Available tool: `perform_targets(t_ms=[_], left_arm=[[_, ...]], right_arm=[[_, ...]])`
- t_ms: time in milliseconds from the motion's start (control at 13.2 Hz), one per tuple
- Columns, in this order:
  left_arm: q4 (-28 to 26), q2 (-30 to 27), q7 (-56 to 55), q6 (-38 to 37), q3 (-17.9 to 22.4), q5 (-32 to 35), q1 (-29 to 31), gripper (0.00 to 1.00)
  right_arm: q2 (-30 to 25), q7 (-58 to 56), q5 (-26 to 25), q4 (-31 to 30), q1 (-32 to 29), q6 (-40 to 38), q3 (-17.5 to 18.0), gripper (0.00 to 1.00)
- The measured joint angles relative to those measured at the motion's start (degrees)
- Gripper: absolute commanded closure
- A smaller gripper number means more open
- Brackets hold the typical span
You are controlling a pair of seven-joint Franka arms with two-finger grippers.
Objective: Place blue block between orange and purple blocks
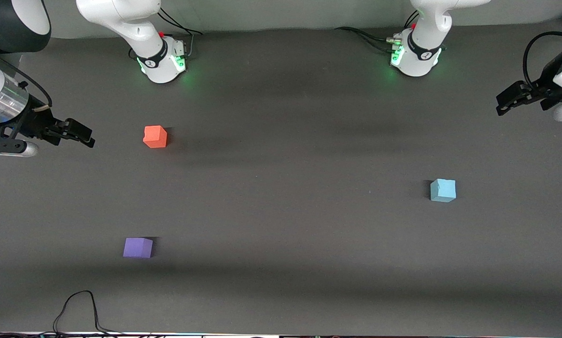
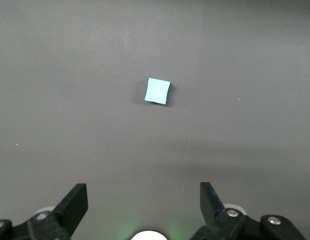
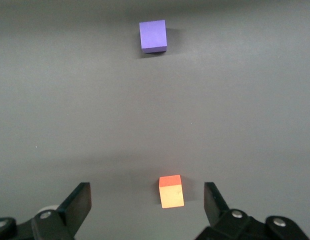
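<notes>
The right pincer [image 1: 81, 134] hangs with its fingers spread wide and empty, up in the air over the right arm's end of the dark grey counter [image 1: 281, 225]. The purple block [image 1: 138, 247] lies toward that same end, close to the front camera. The orange block [image 1: 155, 136] sits farther from the camera than the purple one, well apart from it, with bare counter between them. A black cable [image 1: 81, 307] loops along the counter's near edge. The blue block [image 1: 443, 190] rests alone toward the left arm's end. The left pincer [image 1: 508, 101] hangs open and empty over that end.
</notes>
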Motion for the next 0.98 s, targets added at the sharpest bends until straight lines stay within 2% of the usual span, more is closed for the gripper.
perform_targets(t_ms=[606, 758, 985], left_arm=[[-1.0, 1.9, 1.5, -1.0, 1.2, -0.1, 0.0, 0.0], [-5.5, 2.8, 1.8, 3.1, 1.4, -0.1, 0.0, 0.0], [-15.1, 6.3, 2.1, 16.0, 1.9, -0.1, 0.0, 0.0]], right_arm=[[-3.2, -0.3, 0.0, 0.1, 0.0, -0.6, 0.0, 0.0], [-3.7, -0.3, 0.0, 0.1, 0.1, -0.8, 0.1, 0.0], [-3.6, -0.3, 0.0, -0.2, 0.1, -1.2, 0.1, 0.0]])
